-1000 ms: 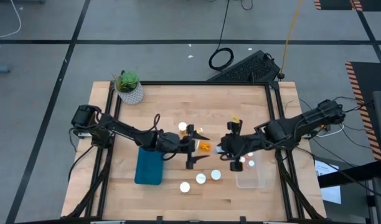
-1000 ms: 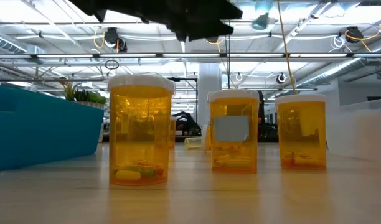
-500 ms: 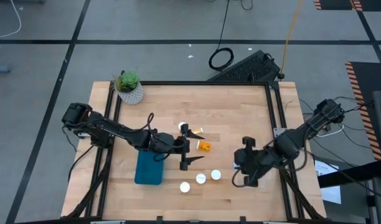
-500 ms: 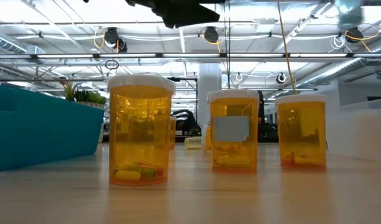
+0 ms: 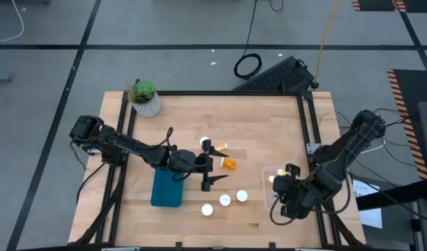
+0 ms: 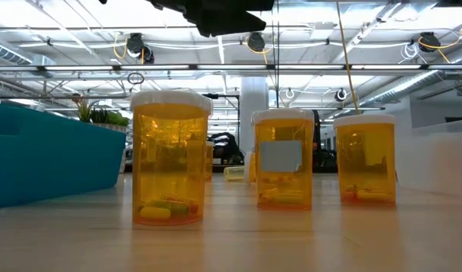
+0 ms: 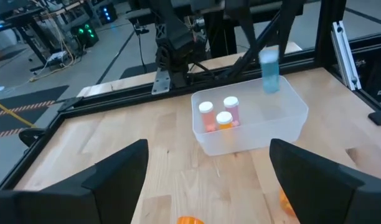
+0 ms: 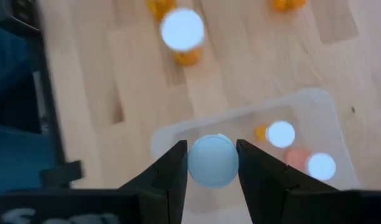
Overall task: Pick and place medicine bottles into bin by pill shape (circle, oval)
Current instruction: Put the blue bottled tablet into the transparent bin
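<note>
Bottle (image 8: 211, 161) is pinched in the right hand (image 8: 211, 163) above the clear bin (image 8: 315, 102); left hand (image 5: 212, 166) gapes empty.

Two dark, jointed arms trailing black cables, each ending in a two-fingered black claw.

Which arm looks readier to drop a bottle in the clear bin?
The right. Its gripper already clamps a bottle above the clear bin. The left gripper hangs open and empty mid-table.
</note>
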